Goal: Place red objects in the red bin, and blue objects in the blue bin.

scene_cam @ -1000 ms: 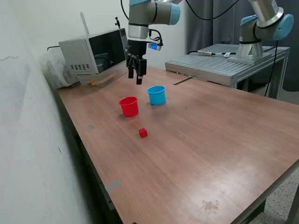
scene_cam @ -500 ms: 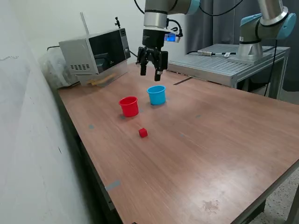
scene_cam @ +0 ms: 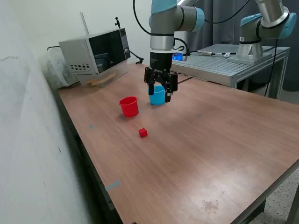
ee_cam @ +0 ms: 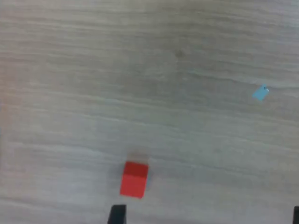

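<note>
One red cube [scene_cam: 143, 133] lies on the wooden table, nearer the camera than the red cup [scene_cam: 129, 106]. The light blue cup [scene_cam: 157, 99] stands to the exterior view's right of the red cup, partly hidden behind my gripper [scene_cam: 159, 95]. The gripper hangs above the table, open and empty. In the wrist view the red cube [ee_cam: 134, 178] lies on bare wood, just ahead of one dark fingertip [ee_cam: 117, 213]. The gripper [ee_cam: 206, 215] has its jaws spread wide there. Blue objects show in both views.
A microwave [scene_cam: 96, 53] sits at the back on the exterior view's left. A metal platform [scene_cam: 224, 63] with a second arm [scene_cam: 261, 28] stands at the back right. Small bits of blue tape [ee_cam: 260, 92] stick to the table. A wall runs along the left.
My gripper has swung from above and behind the red cup toward the exterior view's right, turned, and come down in front of the blue cup. Cups and cube have not moved.
</note>
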You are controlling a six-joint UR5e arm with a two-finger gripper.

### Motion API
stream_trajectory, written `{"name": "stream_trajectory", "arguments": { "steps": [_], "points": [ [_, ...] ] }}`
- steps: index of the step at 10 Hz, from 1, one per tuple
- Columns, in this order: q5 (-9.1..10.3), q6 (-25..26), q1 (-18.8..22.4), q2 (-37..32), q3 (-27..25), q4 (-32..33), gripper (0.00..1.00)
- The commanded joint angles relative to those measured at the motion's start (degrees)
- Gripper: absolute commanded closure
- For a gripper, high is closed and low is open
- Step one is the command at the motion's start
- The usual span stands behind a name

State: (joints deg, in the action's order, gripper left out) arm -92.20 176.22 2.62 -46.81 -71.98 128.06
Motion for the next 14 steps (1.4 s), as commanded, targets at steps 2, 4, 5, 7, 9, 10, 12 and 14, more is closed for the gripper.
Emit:
{"name": "stream_trajectory", "arguments": {
  "steps": [2,4,5,7,9,10,12,14],
  "points": [
    [0.09,0.18,0.54,6.64,5.71,2.01,0.0],
    [1.31,0.18,0.11,8.48,6.85,3.42,0.0],
    [2.19,0.27,-0.16,9.01,6.94,4.03,0.0],
    [2.2,0.27,-0.51,10.07,7.29,5.09,0.0],
    [2.2,0.79,-1.04,11.12,8.17,5.18,0.0],
    [2.2,2.45,-1.91,11.65,8.26,5.18,0.0],
    [2.2,2.99,-2.62,12.62,9.05,5.18,0.0],
    [2.2,2.99,-2.97,12.71,9.32,5.18,0.0]
  ]
}}
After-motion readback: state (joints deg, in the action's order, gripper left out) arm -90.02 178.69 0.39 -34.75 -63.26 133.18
